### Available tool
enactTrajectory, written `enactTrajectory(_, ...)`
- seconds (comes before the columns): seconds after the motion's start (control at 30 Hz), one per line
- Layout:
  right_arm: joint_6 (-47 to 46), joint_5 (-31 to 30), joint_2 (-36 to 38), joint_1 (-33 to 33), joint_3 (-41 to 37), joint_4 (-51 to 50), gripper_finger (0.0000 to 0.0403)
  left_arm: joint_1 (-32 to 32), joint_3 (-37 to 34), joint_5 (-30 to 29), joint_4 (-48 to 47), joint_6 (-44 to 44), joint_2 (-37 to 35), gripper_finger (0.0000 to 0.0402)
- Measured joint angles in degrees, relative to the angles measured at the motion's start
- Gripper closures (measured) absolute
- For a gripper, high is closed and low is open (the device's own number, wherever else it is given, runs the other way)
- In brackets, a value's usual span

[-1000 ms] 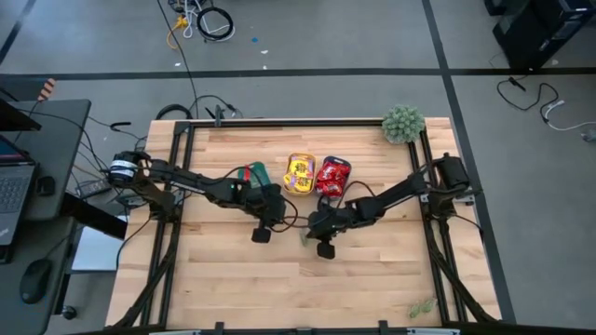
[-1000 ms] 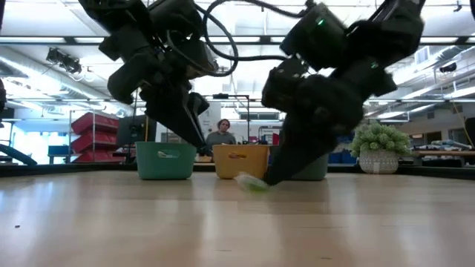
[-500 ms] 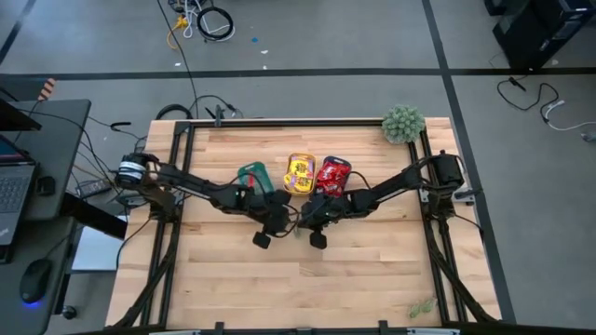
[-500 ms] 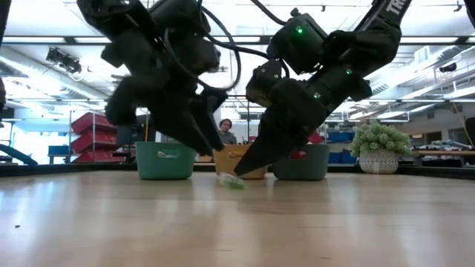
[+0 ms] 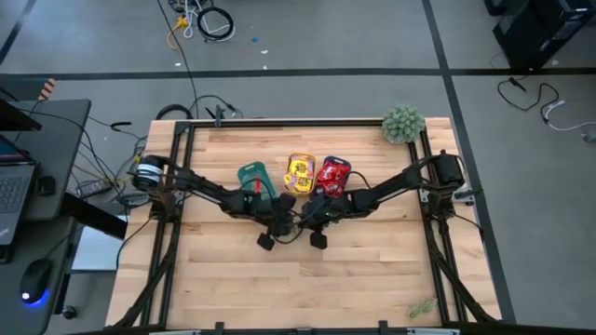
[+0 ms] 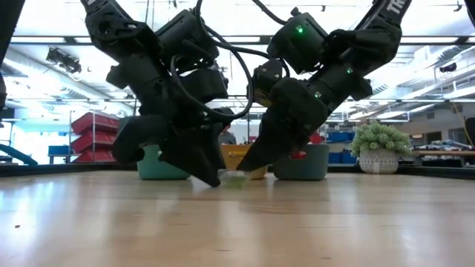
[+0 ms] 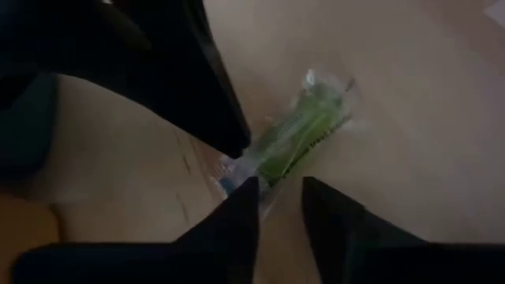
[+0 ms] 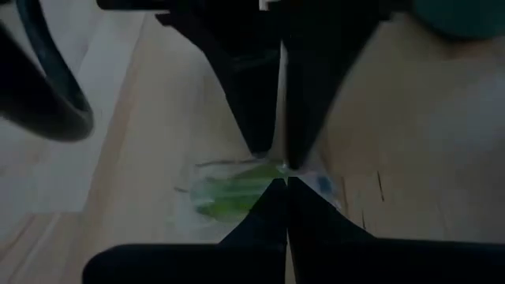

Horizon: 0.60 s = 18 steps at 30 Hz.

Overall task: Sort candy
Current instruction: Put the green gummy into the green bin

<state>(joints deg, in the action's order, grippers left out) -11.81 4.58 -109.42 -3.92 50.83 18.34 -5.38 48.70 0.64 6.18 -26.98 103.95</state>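
Green candy (image 7: 304, 134) flat on table (image 5: 372, 279), in front of trays. My left gripper (image 7: 278, 207) part open, straddles wrapper end; right gripper (image 8: 284, 183) shut, tips touching it. Probably light, crinkly, slippery; pinch mid-body.

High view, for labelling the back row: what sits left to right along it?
Teal tray → yellow tray of yellow candy → tray of red candy → fuzzy green plant.
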Motion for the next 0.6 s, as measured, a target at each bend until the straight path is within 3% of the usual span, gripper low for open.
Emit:
enactTrajectory(0.17, 0.0, 0.0, 2.4, -0.5, 0.0, -2.7, 0.0403, -0.1, 0.0, 0.1, 0.9, 0.1, 0.2, 0.0389)
enactTrajectory(0.4, 0.0, -3.1, 9.2, -1.9, 0.0, -11.9, 0.0403, 0.0, -0.2, -3.2, -1.5, 0.1, -2.0, 0.0399)
enactTrajectory(0.6, 0.0, -9.3, 16.3, -2.9, 0.0, -20.2, 0.0403, 0.0, -0.2, -5.5, -8.8, 0.2, -11.0, 0.04)
